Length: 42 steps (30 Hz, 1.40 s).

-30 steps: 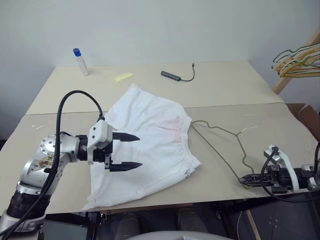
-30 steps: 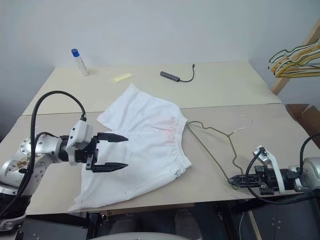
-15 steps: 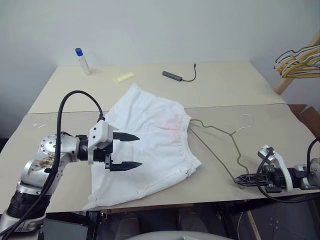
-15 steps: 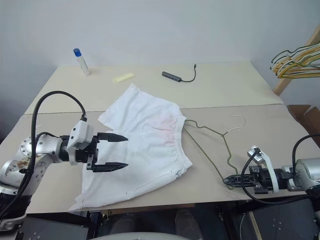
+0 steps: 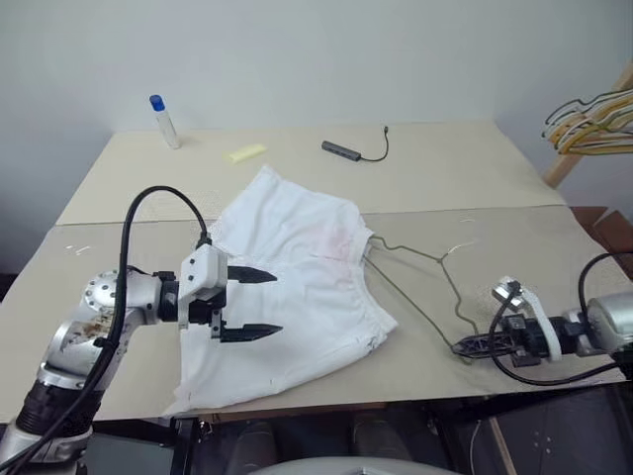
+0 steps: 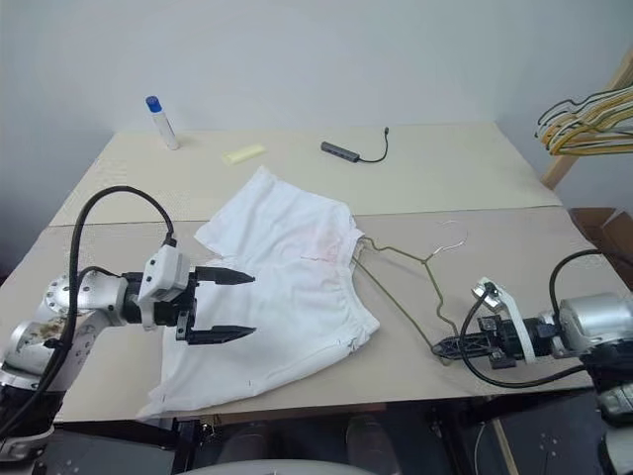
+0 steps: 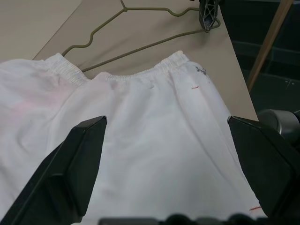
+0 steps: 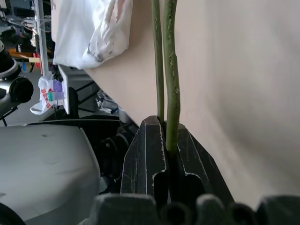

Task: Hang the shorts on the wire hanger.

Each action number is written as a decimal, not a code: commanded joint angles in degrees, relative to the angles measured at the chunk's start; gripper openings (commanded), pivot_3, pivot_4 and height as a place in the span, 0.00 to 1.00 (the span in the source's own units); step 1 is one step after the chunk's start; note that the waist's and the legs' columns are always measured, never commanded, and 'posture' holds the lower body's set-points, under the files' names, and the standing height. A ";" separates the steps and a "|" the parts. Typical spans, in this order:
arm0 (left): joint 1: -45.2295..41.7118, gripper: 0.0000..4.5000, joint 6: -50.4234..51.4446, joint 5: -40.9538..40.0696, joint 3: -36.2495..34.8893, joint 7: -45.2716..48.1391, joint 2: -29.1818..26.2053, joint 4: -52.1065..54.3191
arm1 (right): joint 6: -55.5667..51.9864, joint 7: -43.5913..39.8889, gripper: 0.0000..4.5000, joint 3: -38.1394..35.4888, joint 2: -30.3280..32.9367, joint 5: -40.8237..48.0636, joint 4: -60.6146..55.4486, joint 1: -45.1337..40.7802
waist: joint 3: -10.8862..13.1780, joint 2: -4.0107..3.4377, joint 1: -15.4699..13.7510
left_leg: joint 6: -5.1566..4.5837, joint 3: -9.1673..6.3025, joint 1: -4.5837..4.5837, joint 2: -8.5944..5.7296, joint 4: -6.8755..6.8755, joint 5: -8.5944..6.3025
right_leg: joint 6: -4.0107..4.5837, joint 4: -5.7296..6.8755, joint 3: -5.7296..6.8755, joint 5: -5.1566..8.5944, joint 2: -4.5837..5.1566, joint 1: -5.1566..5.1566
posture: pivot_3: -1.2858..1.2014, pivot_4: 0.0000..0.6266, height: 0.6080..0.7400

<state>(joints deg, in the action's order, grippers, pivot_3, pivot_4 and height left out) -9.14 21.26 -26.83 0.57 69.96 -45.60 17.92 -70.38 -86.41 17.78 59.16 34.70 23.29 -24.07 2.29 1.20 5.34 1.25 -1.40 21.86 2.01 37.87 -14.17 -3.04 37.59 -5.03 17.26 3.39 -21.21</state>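
The white shorts [image 5: 297, 287] lie flat on the table, elastic waist toward the right. Over their left leg my left gripper [image 5: 277, 302] hovers open, its black fingers spread wide above the cloth [image 7: 140, 131]. The thin olive wire hanger [image 5: 407, 250] rests on the table just right of the waist, its far corner touching the waistband. My right gripper [image 5: 463, 346] is shut on the hanger's near corner by the table's front edge. The right wrist view shows the wire [image 8: 171, 70] pinched between the jaws.
At the back of the table [image 5: 465, 168] stand a blue-capped bottle [image 5: 163, 121], a yellow note [image 5: 245, 152] and a black cable with a dongle [image 5: 351, 150]. A bunch of hangers [image 5: 593, 124] hangs on a wooden rack at far right.
My right gripper has slid left and slightly away from the table edge, dragging the hanger toward the shorts' waist. The left gripper has stayed in place, still open.
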 commanded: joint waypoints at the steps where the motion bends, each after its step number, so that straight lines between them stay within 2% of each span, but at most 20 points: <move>1: -0.15 0.99 -1.33 0.41 -0.39 -0.77 -0.16 1.08 | 1.51 -2.24 0.00 1.44 -1.13 -2.49 3.59 -3.89 | 0.00 0.00 -0.11 | 0.00 0.00 -0.01 0.00 0.00 0.00 | 0.00 0.00 0.00 0.00 0.00 0.00 | 0.50 0.00 1.00; 8: 0.09 0.99 -1.41 0.79 0.15 -1.55 -0.10 1.50 | 2.06 -5.42 0.00 4.99 -4.53 -5.02 7.29 -9.53 | 0.00 -0.01 -0.63 | 0.00 0.00 -0.03 -0.01 0.00 0.00 | 0.01 0.02 -0.01 -0.01 0.01 0.00 | 0.51 0.00 1.00; 13: -0.42 0.99 -1.47 0.99 0.64 -1.82 0.26 1.43 | 2.46 -4.95 0.00 6.14 -8.31 -7.70 14.22 -14.71 | -0.01 -0.01 -1.01 | 0.00 0.02 -0.07 -0.01 0.01 0.00 | 0.02 0.05 -0.02 -0.01 0.00 0.01 | 0.51 0.00 1.00; 16: -0.54 0.99 -1.32 0.89 0.64 -2.10 0.39 1.75 | 3.55 -2.01 0.00 4.16 -11.28 -9.46 20.03 -17.35 | -0.01 -0.01 -1.35 | 0.00 0.02 -0.04 -0.02 0.01 0.00 | 0.02 0.03 -0.02 -0.02 0.01 0.00 | 0.51 0.00 1.00; 21: 0.58 0.99 -1.13 0.62 -0.25 -2.82 0.17 2.58 | 6.03 0.46 0.00 -0.75 -11.80 -10.05 21.18 -17.28 | 0.00 -0.02 -1.85 | 0.00 0.01 -0.01 -0.05 0.01 0.00 | 0.03 0.04 -0.01 -0.02 0.05 -0.01 | 0.51 0.00 1.00; 24: 0.75 0.99 -1.22 0.76 -0.36 -3.13 0.12 2.41 | 7.34 3.33 0.00 -4.87 -11.49 -9.29 16.68 -15.80 | -0.01 -0.02 -1.85 | 0.00 0.01 -0.03 -0.05 0.02 0.00 | 0.03 0.06 -0.01 -0.02 0.05 -0.01 | 0.51 0.00 1.00; 32: -5.11 0.99 -2.92 2.30 0.02 -3.41 0.74 -1.91 | 9.10 18.78 0.00 -13.70 -11.97 -9.80 -7.43 -12.74 | 0.00 -0.04 -1.47 | 0.00 0.01 -0.02 -0.04 0.02 0.00 | 0.02 0.11 -0.02 -0.02 0.02 -0.05 | 0.50 0.00 1.00; 35: -9.70 0.99 -6.75 2.74 -2.00 -3.96 1.69 -5.61 | 15.11 20.72 0.00 -12.78 -9.98 -12.80 -15.32 -12.67 | 0.00 -0.04 -1.41 | 0.00 0.00 0.04 -0.04 0.02 0.00 | 0.02 0.10 0.00 -0.02 0.02 -0.09 | 0.49 0.00 1.00; 42: -23.08 0.99 -9.82 0.59 -6.51 -3.21 1.58 -14.42 | 26.36 18.52 0.00 -9.36 -7.12 -16.76 -24.10 -12.74 | 0.00 -0.04 -1.36 | 0.00 -0.01 0.13 -0.04 0.03 0.00 | 0.01 0.06 0.03 -0.03 0.03 -0.14 | 0.49 0.00 1.00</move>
<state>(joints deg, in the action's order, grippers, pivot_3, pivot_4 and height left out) -29.76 12.65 -24.94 -3.85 66.47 -43.51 4.79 -48.28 -66.59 8.38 51.11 18.88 2.61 -35.79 2.29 1.17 3.98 1.25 -1.42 21.99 1.97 37.90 -14.16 -3.03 37.65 -5.01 17.24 3.42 -21.34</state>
